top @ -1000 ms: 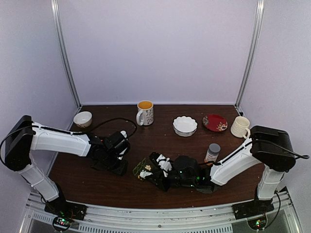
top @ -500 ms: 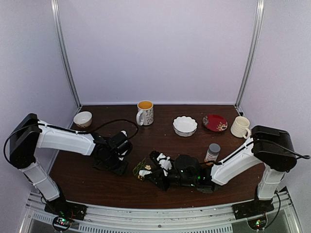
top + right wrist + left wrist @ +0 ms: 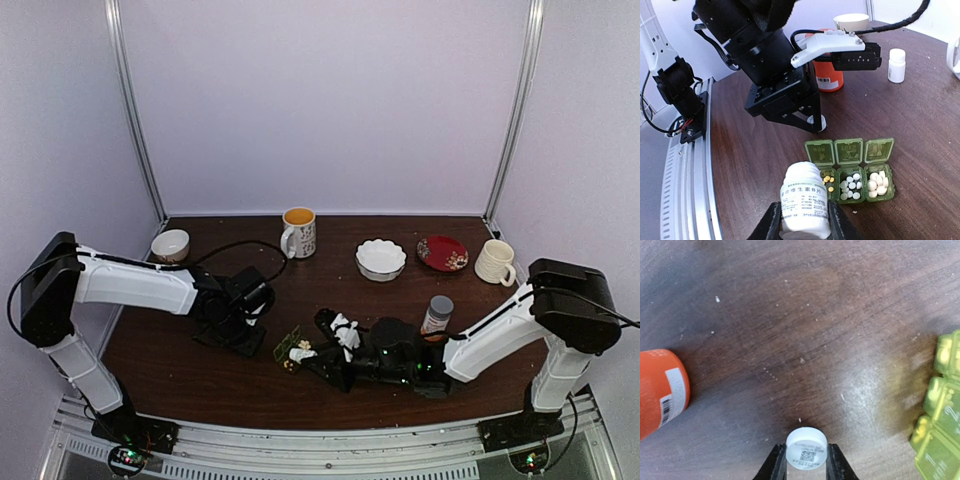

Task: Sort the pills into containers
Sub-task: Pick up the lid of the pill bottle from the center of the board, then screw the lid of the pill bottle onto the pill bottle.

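The containers are one green pill box point(image 3: 850, 170) with three lids open, holding yellow pills, small white pills and larger white pills. It also shows at the right edge of the left wrist view, pill box point(image 3: 940, 415), and in the top view, pill box point(image 3: 285, 343). My right gripper point(image 3: 805, 220) is shut on a white bottle point(image 3: 805, 200) with a bare threaded neck, just in front of the yellow-pill compartment. My left gripper point(image 3: 806, 460) has both fingers against a small white cap point(image 3: 806, 447) resting on the table. That gripper point(image 3: 812, 122) stands just left of the box's lids.
An orange bottle point(image 3: 660, 390) lies left of the cap, and a tiny white bottle point(image 3: 896, 65) stands farther back. A grey-capped bottle point(image 3: 436, 314) stands by the right arm. Along the back are a small bowl point(image 3: 170, 245), mug point(image 3: 298, 232), white bowl point(image 3: 380, 258), red plate point(image 3: 442, 253) and cream mug point(image 3: 494, 261).
My left gripper's jaws have narrowed onto the white cap. The right arm with the white bottle has drifted slightly right, baring more of the pill box.
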Controlling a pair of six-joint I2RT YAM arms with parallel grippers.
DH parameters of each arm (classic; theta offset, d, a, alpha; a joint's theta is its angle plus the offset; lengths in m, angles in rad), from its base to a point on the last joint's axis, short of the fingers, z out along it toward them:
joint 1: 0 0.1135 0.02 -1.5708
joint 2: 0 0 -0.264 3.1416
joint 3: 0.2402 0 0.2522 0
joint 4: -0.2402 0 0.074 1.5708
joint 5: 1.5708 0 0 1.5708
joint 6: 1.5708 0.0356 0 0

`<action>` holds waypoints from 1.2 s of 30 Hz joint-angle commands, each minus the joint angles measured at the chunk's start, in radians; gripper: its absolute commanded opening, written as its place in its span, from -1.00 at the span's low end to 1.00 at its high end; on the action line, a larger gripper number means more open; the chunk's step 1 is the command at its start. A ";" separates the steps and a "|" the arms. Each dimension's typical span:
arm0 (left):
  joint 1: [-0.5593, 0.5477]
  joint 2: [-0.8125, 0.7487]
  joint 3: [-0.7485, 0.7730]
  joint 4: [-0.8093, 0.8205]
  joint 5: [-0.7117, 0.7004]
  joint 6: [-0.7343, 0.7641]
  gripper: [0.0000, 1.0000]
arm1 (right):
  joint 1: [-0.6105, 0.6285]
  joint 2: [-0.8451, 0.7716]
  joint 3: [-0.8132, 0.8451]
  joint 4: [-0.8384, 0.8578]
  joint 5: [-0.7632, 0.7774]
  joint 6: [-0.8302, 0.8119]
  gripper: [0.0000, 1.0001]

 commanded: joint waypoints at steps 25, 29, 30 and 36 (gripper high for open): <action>0.007 -0.563 0.426 -0.232 0.291 -0.025 -0.52 | -0.032 -0.687 0.000 0.548 0.018 -0.268 -1.00; 0.007 -0.595 0.428 -0.181 0.334 -0.042 -0.51 | -0.022 -0.716 0.089 0.398 -0.175 -0.264 -1.00; 0.007 -0.600 0.427 -0.170 0.345 -0.047 -0.52 | -0.020 -0.729 0.094 0.371 -0.170 -0.272 -0.99; 0.007 -0.618 0.421 -0.098 0.407 -0.076 -0.52 | -0.029 -0.766 0.062 0.297 0.006 -0.316 -1.00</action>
